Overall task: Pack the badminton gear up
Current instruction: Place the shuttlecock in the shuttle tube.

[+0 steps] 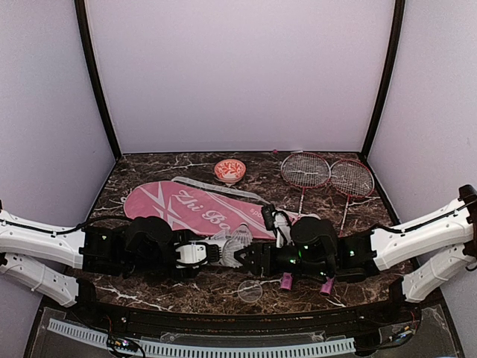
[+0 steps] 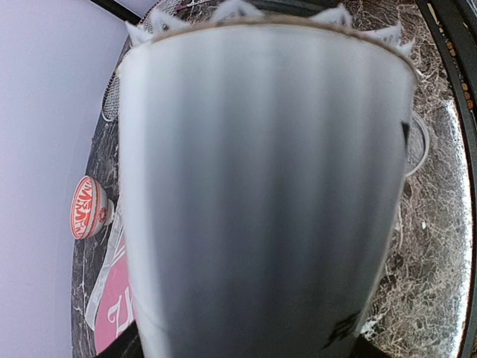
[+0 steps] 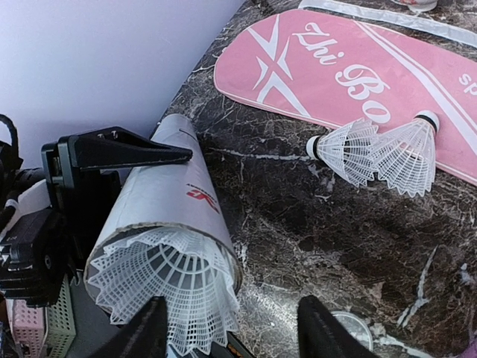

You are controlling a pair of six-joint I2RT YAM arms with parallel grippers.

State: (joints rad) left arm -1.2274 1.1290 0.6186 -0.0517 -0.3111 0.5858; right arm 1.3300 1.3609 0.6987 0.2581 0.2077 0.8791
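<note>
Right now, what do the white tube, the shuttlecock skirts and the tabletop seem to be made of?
The tube: probably cardboard with a smooth white matte skin; its rim edge shows brownish. The shuttlecock skirts: seemingly moulded white plastic, an open mesh, not feathers. The tabletop: dark marble look, white veins, slightly glossy; stone or laminate, I cannot tell.

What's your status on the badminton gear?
Left gripper shut on long white tube. Right gripper open at white net-skirted shuttlecock in tube mouth. Two loose shuttlecocks by pink racket cover.
</note>
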